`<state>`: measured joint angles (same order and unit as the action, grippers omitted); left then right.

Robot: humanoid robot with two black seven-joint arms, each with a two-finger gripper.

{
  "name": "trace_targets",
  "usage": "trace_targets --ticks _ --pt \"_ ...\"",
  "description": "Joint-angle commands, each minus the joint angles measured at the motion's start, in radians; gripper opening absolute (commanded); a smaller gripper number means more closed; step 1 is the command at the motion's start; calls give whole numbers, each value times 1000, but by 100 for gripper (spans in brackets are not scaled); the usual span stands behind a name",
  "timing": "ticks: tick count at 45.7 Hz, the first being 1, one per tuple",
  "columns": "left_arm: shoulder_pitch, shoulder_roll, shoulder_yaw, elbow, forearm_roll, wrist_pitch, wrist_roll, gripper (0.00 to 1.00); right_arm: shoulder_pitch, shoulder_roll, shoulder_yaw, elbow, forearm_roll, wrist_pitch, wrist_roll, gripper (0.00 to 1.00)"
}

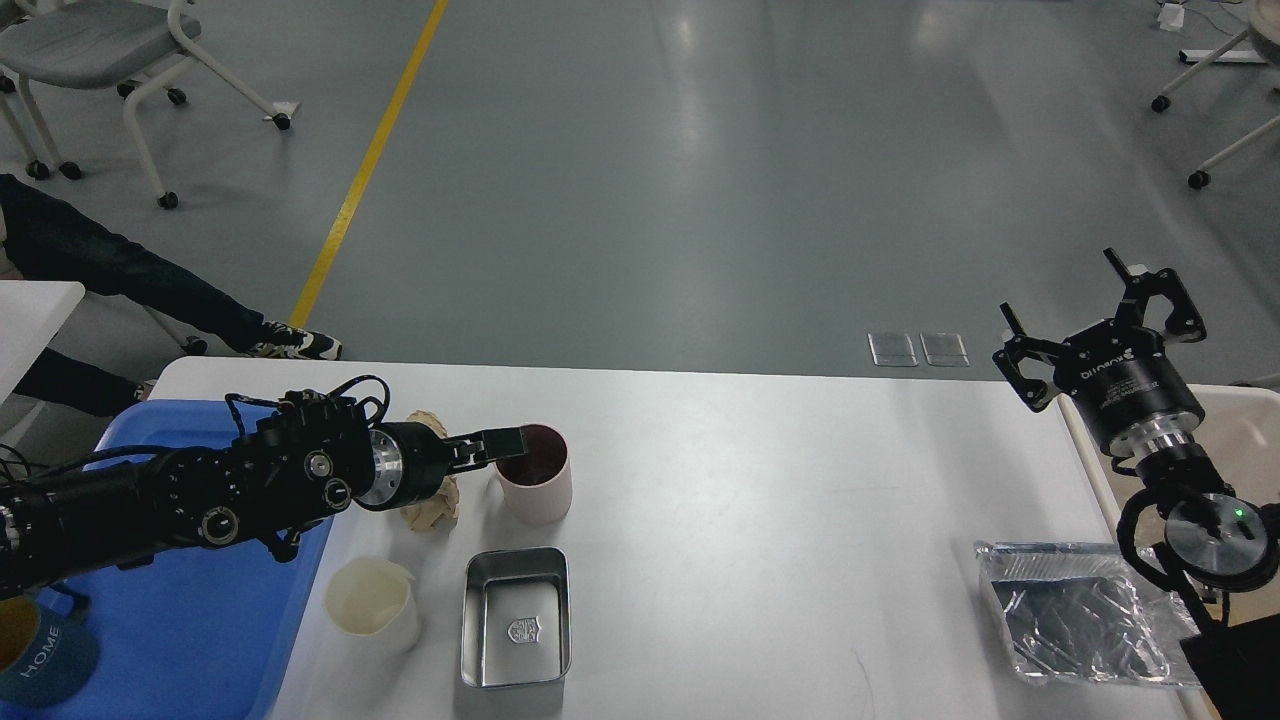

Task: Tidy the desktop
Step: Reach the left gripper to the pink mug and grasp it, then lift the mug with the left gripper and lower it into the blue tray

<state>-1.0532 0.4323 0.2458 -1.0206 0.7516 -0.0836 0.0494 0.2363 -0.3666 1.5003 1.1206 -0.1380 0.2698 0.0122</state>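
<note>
The white desktop (780,500) carries a pink cup (538,490), a crumpled beige paper wad (432,508), a cream cup (372,605), a metal tin (516,618) and a crinkled foil tray (1080,625). My left gripper (500,443) reaches in low from the left, over the paper wad. Its fingertips sit at the pink cup's left rim, where the handle is hidden. I cannot tell its fingers apart. My right gripper (1060,288) is open and empty, held up above the desktop's far right corner.
A blue tray (200,620) lies at the left edge, with a blue "HOME" item (35,655) on it. A beige bin (1245,440) stands beyond the right edge. A person's legs (120,270) and chairs (100,50) are behind at the left.
</note>
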Motion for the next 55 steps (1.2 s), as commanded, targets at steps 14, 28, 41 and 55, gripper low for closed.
trace_targets --ticks 14,28,41,55 --pt "-2 -58 78 60 -40 -2 1 68 -2 0 1 -2 0 2 0 100" --pt "-10 -60 101 65 -69 -7 -9 16 -2 0 1 -4 0 2 0 100" --pt "-22 -60 142 63 -69 -5 -19 0 -2 0 1 -4 0 2 2 100" --pt "-146 -29 142 20 -126 -8 -23 0 -2 0 3 -2 0 0 2 100"
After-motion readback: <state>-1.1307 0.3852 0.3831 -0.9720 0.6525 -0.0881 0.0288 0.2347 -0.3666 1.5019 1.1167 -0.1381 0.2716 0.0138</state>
